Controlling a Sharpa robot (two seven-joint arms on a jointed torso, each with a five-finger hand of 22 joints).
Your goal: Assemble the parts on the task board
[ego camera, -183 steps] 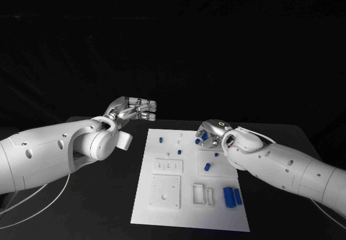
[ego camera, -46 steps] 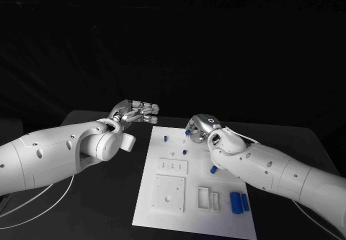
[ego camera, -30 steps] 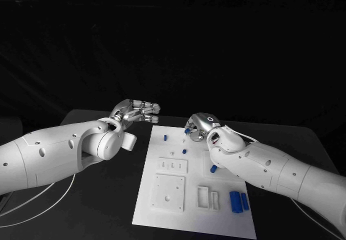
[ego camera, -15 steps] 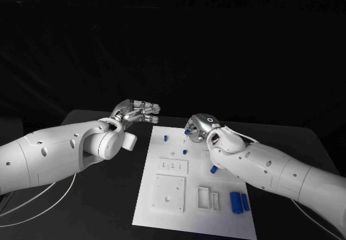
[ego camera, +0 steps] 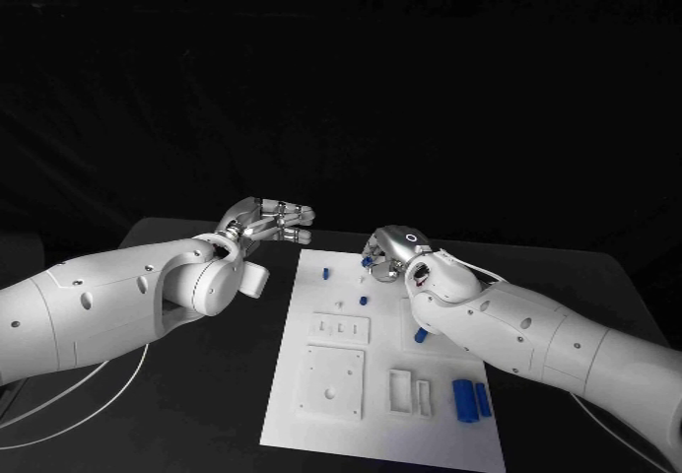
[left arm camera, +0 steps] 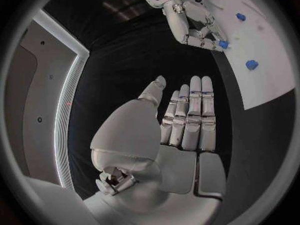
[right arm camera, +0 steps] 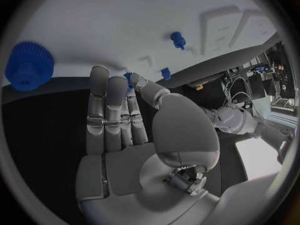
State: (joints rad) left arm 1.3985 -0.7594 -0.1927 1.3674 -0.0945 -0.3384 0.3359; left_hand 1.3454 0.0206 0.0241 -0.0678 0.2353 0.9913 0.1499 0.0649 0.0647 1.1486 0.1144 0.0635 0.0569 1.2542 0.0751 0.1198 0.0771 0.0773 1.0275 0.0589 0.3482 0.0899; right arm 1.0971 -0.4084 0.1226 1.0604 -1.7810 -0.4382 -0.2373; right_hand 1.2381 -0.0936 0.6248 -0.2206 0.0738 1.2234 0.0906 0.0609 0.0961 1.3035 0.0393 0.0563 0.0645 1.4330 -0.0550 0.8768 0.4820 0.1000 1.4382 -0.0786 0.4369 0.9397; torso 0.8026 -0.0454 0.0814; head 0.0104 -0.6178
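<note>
The white task board (ego camera: 327, 414) lies lengthwise in the middle of the black table. My right hand (ego camera: 391, 248) is down at its far end and pinches a small blue part (right arm camera: 127, 77) between thumb and fingertip; the left wrist view shows that part (left arm camera: 223, 44) at the right hand's (left arm camera: 194, 20) fingertips. A blue gear (right arm camera: 28, 65) and a blue peg (right arm camera: 178, 39) stand on the board (right arm camera: 125, 20) beyond the fingers. My left hand (ego camera: 270, 219) hangs beside the board's far left corner, its fingers (left arm camera: 187, 115) straight and holding nothing.
More blue parts sit on the board: a peg (ego camera: 325, 270) at the far left, another (ego camera: 364, 299) mid-board, one (ego camera: 421, 333) under my right forearm, and two long pieces (ego camera: 463, 397) near the right edge. White raised blocks (ego camera: 331, 379) occupy the near half.
Since the oldest frame my right hand has shifted a little toward the board's far end and closed on the blue part. Over the last second nothing has visibly moved.
</note>
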